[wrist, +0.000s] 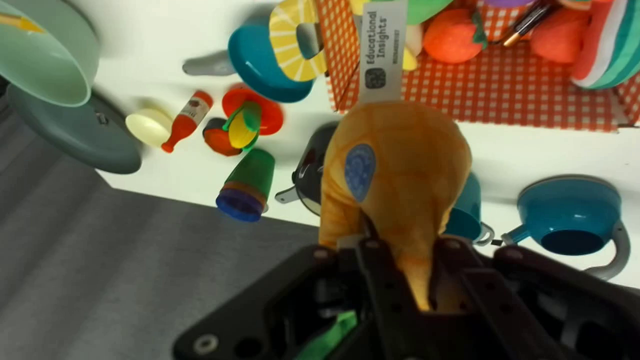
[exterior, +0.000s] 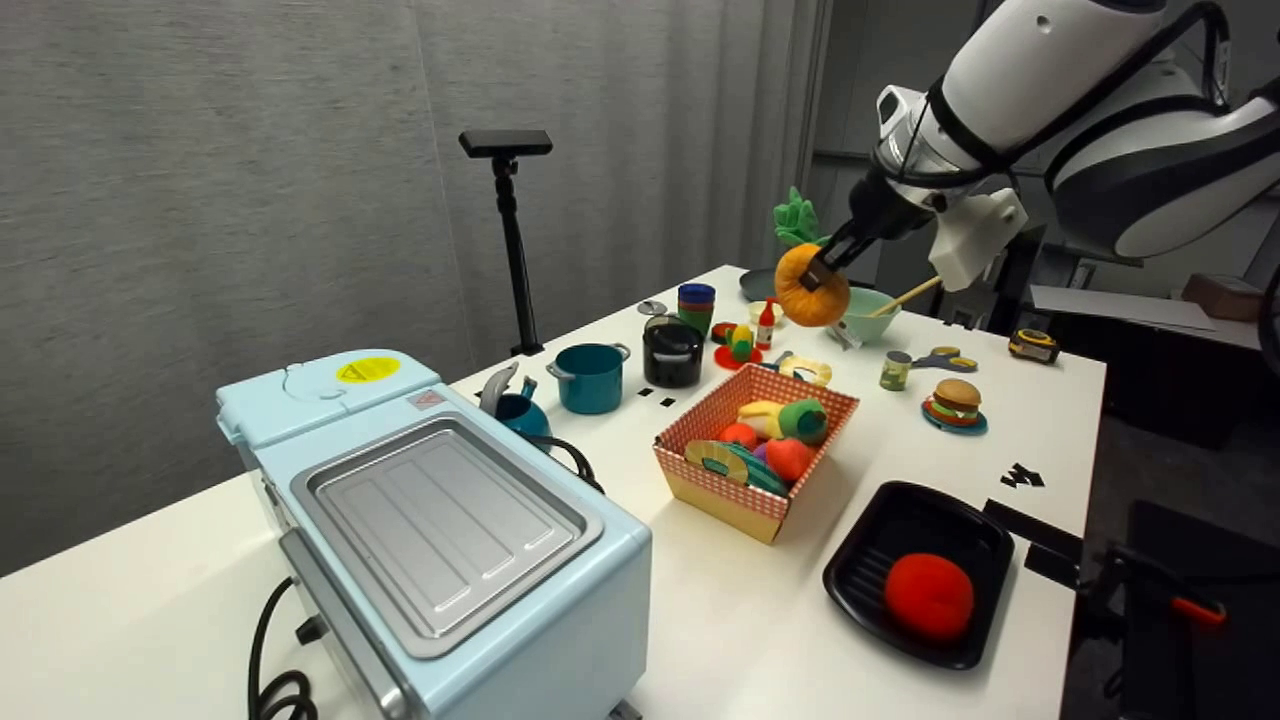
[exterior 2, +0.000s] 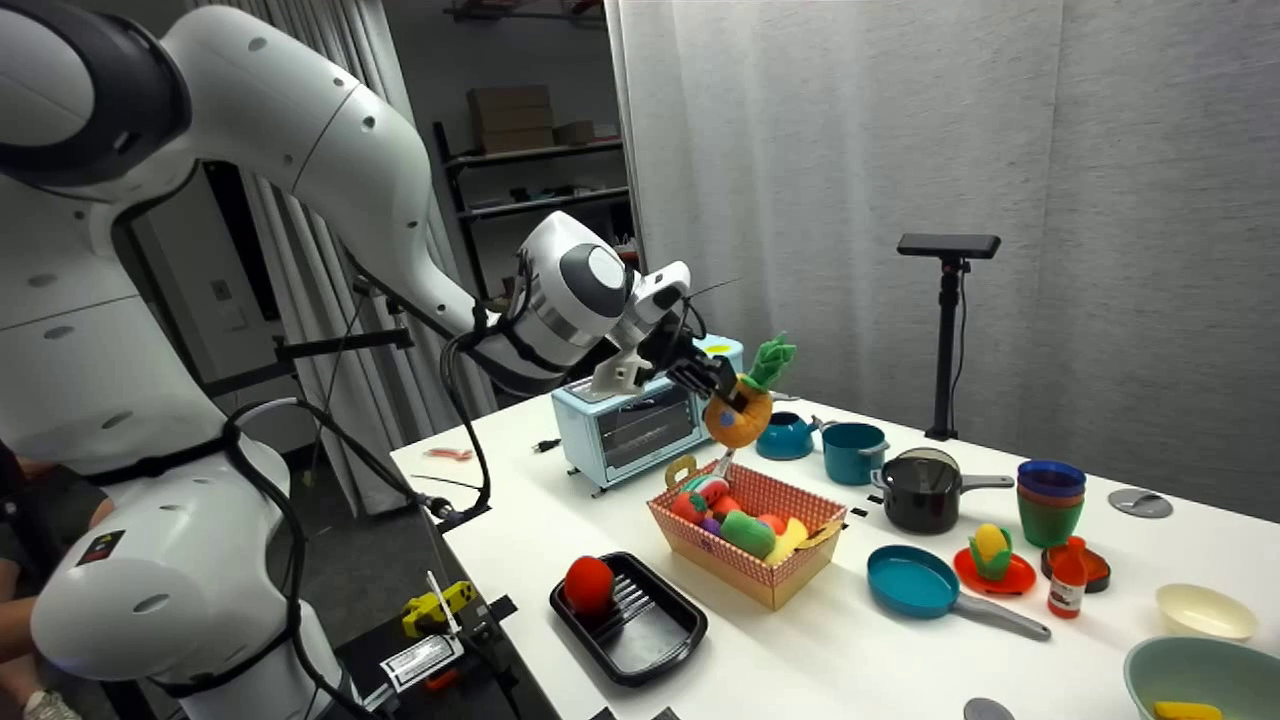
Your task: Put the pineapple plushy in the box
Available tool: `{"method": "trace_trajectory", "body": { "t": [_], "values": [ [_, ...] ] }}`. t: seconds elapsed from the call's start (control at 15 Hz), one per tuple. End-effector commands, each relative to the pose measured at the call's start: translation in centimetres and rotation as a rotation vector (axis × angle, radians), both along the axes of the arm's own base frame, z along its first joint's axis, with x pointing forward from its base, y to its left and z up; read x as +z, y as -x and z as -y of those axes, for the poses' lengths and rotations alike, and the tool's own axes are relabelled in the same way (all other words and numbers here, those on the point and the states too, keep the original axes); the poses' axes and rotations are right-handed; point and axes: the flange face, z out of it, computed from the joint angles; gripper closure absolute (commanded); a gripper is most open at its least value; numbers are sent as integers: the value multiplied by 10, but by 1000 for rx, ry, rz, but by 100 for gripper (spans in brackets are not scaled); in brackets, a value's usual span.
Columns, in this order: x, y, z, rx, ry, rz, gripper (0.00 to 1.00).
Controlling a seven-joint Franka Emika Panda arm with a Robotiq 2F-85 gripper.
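The pineapple plushy, orange with a green leafy tuft, is held in the air in both exterior views (exterior: 808, 308) (exterior 2: 738, 424). My gripper (exterior: 822, 268) is shut on its orange body, with the tuft pointing up. In the wrist view, the plushy (wrist: 400, 150) fills the space between and beyond the fingers (wrist: 395, 250), with a white tag hanging from it. The box, with red-checked lining, stands on the table (exterior: 725, 508) (exterior 2: 705, 550) and holds several toy foods. It also shows in the wrist view (wrist: 510, 107). The plushy is higher than the box; I cannot tell whether it is directly over it.
A black tray (exterior 2: 655, 640) with a round red plush (exterior 2: 589, 585) stands near the box. A light-blue toaster oven (exterior: 560, 600) is on the other side. Teal pots (exterior: 590, 378), a black pot (exterior: 672, 352), a teal pan (exterior 2: 912, 582) and a green bowl (exterior 2: 1210, 660) are around.
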Motion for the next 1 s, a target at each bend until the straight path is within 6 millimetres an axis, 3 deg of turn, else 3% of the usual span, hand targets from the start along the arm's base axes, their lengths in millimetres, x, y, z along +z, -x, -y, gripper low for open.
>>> {"method": "trace_trajectory", "body": {
  "t": [0.0,0.2,0.27,0.4,0.8,0.93],
  "values": [
    [-18,-18,1,-25,29,43,96],
    [-51,-20,-9,-62,-4,23,96],
    [-63,-21,-12,-78,-21,10,58],
    [-80,-23,-15,-97,-47,-10,52],
    [-106,-30,-18,-111,-76,-41,5],
    [-107,-34,-18,-101,-75,-39,0]
  ]
}}
